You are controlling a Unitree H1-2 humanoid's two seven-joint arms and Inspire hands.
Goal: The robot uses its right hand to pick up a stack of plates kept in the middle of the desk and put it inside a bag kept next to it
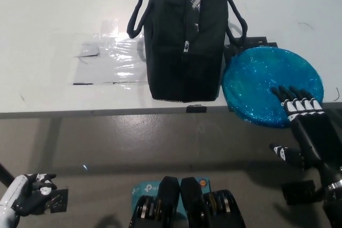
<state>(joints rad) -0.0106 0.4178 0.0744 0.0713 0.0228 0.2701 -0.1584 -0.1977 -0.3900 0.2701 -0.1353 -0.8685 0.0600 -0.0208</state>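
Note:
A glittery blue stack of plates (267,81) lies at the white desk's front right, its near rim hanging over the desk edge. A black bag (184,36) stands just left of it, zipped side up, with loop handles on both sides. My black right hand (302,124) is open at the plates' near right rim, fingers hovering above the rim and thumb spread below the desk edge. It holds nothing. My white left hand (26,193) hangs low at the bottom left, below the desk, fingers curled.
Shiny clear tape patches (109,60) cover the white desk (53,14) left of the bag. A black mount (251,42) sits behind the plates. The grey floor shows below the desk's front edge.

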